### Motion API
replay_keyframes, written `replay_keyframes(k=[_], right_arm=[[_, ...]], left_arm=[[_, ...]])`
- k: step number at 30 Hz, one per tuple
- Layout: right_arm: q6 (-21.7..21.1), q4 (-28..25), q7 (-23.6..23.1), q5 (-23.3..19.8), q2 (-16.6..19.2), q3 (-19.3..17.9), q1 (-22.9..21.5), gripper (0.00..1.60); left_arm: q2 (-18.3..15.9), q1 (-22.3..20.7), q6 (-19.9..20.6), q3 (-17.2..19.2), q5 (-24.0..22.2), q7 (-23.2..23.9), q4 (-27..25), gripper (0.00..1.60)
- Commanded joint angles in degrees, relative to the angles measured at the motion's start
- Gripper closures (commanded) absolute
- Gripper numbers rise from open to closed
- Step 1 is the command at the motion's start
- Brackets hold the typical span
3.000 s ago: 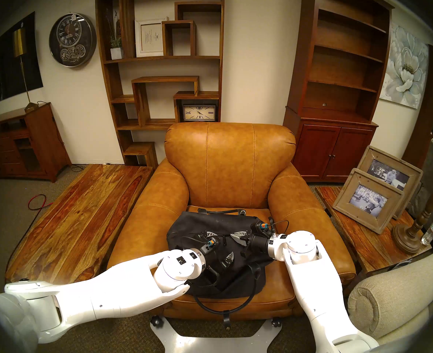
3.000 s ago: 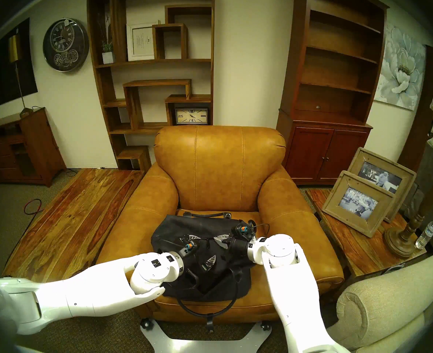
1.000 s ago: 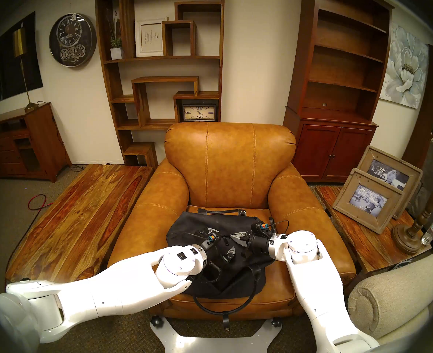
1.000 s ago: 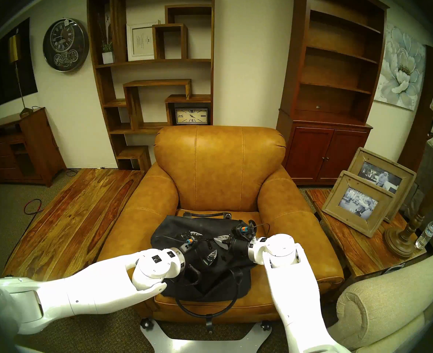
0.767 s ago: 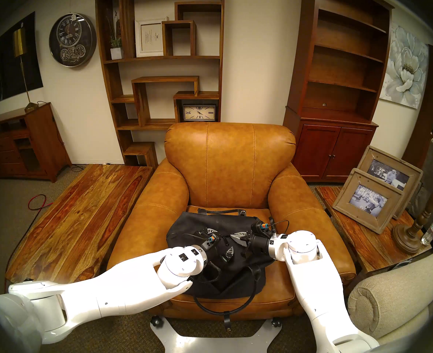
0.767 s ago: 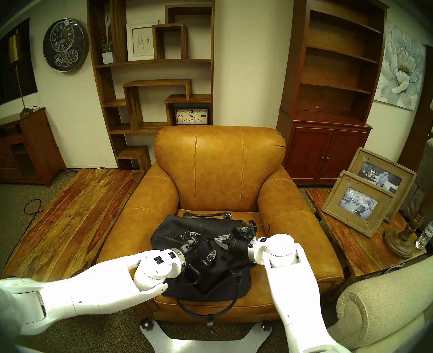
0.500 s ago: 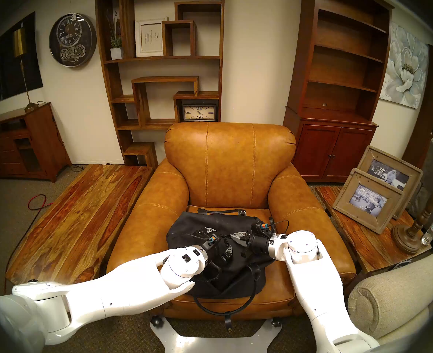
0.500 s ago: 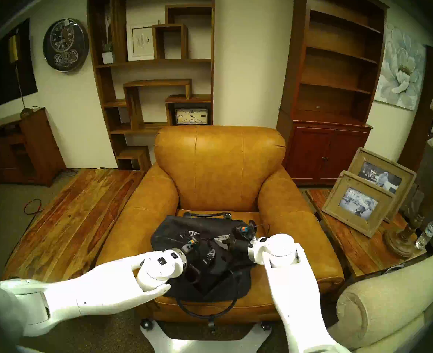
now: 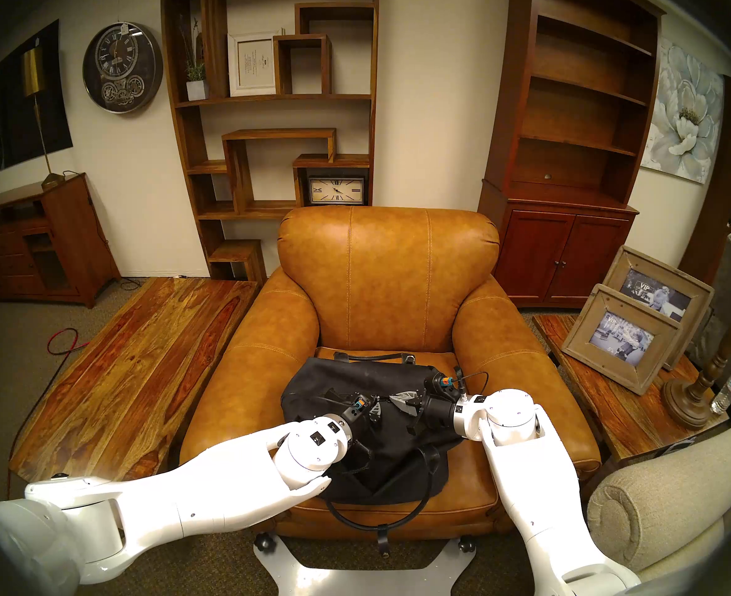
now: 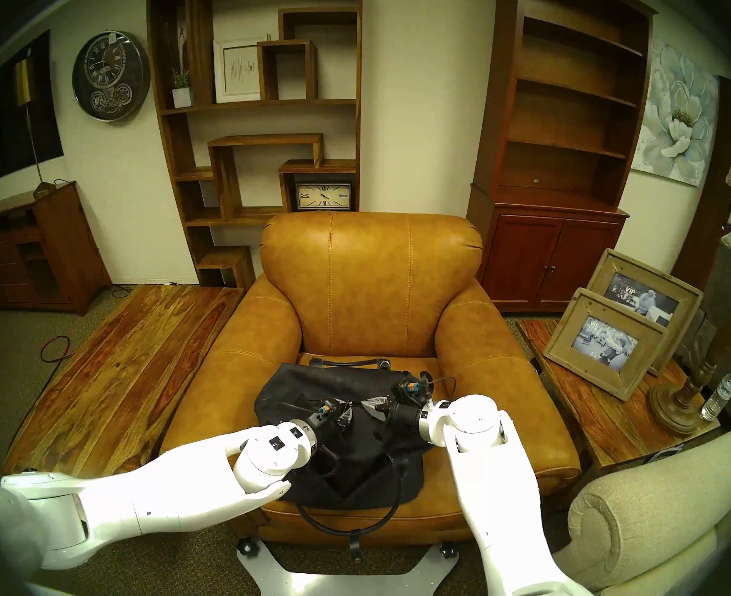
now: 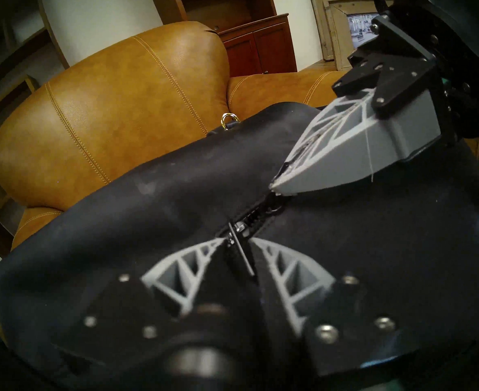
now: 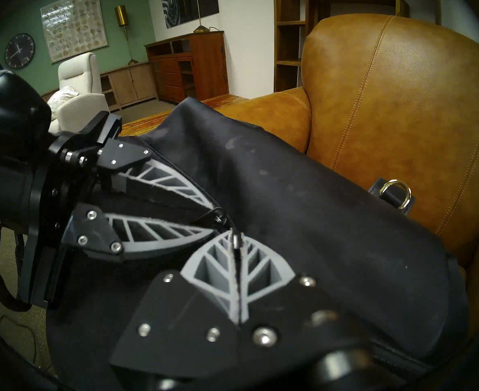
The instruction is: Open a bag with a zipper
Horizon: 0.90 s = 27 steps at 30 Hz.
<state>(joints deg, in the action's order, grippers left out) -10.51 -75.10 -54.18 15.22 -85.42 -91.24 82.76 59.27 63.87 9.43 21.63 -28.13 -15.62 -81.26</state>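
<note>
The black bag (image 9: 355, 380) lies on the seat of a tan leather armchair (image 9: 389, 281). Its zipper (image 11: 261, 212) runs along the top between my two grippers. My left gripper (image 11: 237, 239) straddles the thin dark pull tab (image 11: 241, 255), with its fingertips (image 11: 221, 242) a narrow gap apart on either side of it. I cannot tell whether they touch it. My right gripper (image 12: 234, 235) is shut on the bag's top seam partway along the zipper, a small metal stud showing between its tips. In the head view the left gripper (image 9: 376, 403) and right gripper (image 9: 391, 398) nearly meet.
One bag handle (image 9: 381, 526) loops over the seat's front edge. The armrests flank both arms closely. A wooden table (image 9: 140, 367) stands to the left. A side table (image 9: 613, 419) with picture frames, a lamp and a water bottle (image 9: 729, 388) is on the right, and a beige sofa arm (image 9: 656, 517) is near right.
My left gripper has slid right along the bag top toward the right gripper, and its wide-open fingers have narrowed around the pull tab. The right arm has not moved.
</note>
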Motion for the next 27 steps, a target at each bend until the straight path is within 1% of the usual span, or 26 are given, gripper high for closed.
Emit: replay_keyframes(k=[1,3,4,5,8,9,10,16,22,27], right_arm=[[0.0,-0.8,-0.2,-0.1,0.0,0.1,-0.4,1.6],[0.1,-0.7,-0.2,0.0,0.0,0.1,-0.5,1.6],[0.1,-0.7,-0.2,0.0,0.1,0.1,-0.5,1.6],[0.1,-0.6,-0.3,0.0,0.1,0.1,-0.6,1.6],[0.2,-0.5,-0.3,-0.1,0.0,0.1,-0.7,1.6],[0.2,-0.4,-0.3,-0.1,0.0,0.1,-0.7,1.6],[0.2,-0.4,-0.3,-0.1,0.0,0.1,-0.7,1.6],[0.6,-0.4,0.0,-0.2,-0.1,-0.2,-0.3,1.6],[0.8,-0.2,0.0,-0.3,0.0,-0.4,0.1,1.6],[1.0,0.0,0.1,-0.4,-0.2,-0.6,0.1,1.6]], left_arm=[[-0.3,-0.4,0.1,0.4,-0.5,0.6,-0.7,0.98],[-0.6,-0.2,0.1,0.7,-1.2,1.1,-0.9,0.98],[-0.8,-0.2,0.1,0.8,-1.4,1.3,-1.0,1.0],[-0.8,-0.2,0.0,1.0,-1.7,1.5,-1.0,1.11],[-1.1,0.0,-0.9,1.6,-3.1,2.9,-0.9,1.24],[-1.1,0.1,-1.1,1.9,-3.7,3.3,-0.9,1.51],[-1.2,0.0,-1.1,1.9,-3.8,3.5,-0.9,1.6],[-1.5,-0.3,-1.0,1.8,-4.0,4.0,-0.2,1.6],[-1.3,-0.1,-2.5,2.1,-4.1,3.7,0.6,1.6],[-2.8,0.2,-3.4,2.6,-4.2,2.9,-0.6,1.6]])
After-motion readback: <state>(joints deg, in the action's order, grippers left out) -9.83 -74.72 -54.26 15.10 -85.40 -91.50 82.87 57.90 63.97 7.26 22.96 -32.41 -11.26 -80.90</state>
